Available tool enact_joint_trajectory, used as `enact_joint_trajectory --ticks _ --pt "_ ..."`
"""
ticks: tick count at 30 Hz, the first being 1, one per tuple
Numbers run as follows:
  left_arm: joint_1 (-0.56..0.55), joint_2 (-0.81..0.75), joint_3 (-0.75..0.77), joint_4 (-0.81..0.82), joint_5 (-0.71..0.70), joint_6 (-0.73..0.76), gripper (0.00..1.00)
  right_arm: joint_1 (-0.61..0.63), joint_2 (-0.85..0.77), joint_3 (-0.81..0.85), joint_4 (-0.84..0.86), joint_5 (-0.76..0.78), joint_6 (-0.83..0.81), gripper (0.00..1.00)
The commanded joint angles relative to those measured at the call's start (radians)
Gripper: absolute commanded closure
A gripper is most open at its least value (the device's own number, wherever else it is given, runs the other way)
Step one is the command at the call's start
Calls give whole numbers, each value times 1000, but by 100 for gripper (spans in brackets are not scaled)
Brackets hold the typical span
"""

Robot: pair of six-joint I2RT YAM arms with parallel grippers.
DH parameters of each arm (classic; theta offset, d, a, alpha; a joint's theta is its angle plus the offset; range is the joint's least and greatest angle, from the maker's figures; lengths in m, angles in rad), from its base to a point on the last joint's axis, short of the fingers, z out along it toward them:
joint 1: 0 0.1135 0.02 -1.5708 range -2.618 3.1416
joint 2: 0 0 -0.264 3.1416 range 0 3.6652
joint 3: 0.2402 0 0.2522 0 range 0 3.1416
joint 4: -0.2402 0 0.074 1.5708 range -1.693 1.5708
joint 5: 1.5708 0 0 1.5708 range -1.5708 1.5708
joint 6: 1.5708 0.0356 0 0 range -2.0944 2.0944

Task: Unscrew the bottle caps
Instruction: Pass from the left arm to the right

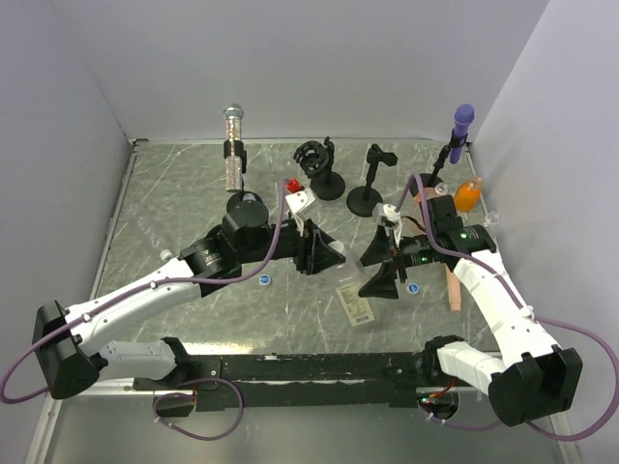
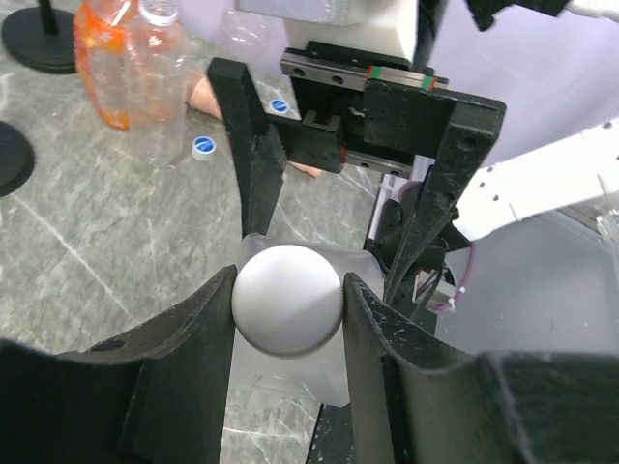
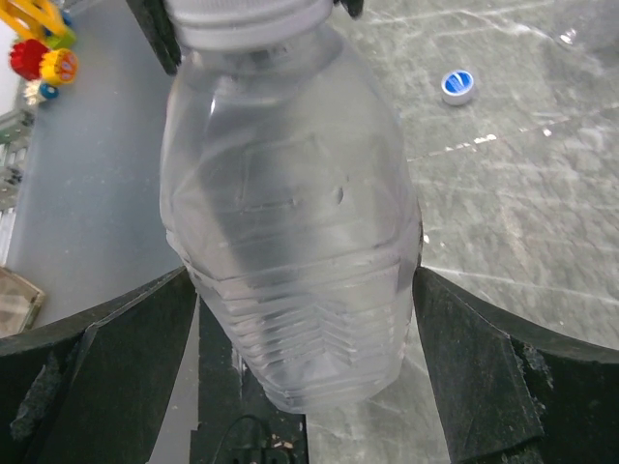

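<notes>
A clear plastic bottle (image 3: 290, 213) is held off the table between my two grippers. My right gripper (image 3: 305, 329) is open around the bottle's ribbed body, one jaw on each side; in the top view it (image 1: 375, 275) is right of centre. My left gripper (image 2: 286, 304) is shut on the bottle's white ribbed cap (image 2: 286, 298), and its fingers face the right gripper across a small gap in the top view (image 1: 336, 255). The cap's edge shows at the top of the right wrist view (image 3: 247, 10).
Loose blue caps lie on the table (image 1: 265, 279) (image 1: 413, 288). An orange bottle (image 1: 467, 195) and a clear bottle (image 2: 160, 77) are at the right back. A silver microphone (image 1: 233, 145), a purple microphone (image 1: 462, 124), black stands (image 1: 366, 198) and a label card (image 1: 356, 304) are nearby.
</notes>
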Motion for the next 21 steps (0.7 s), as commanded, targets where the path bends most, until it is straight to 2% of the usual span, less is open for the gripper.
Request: enact_joint_trajectory --ticks 1,7,15,21 --pt "-3 -39 4 39 -97 -32 99 6 -23 -3 36 39 28 1" --pt "-3 -24 20 0 -265 -180 99 -3 -101 -43 150 111 134 1" --pt "-3 42 24 -17 -368 -532 99 7 -94 -39 189 158 172 1" --pt "-3 79 59 -49 -510 -716 99 18 -109 -54 254 303 241 1"
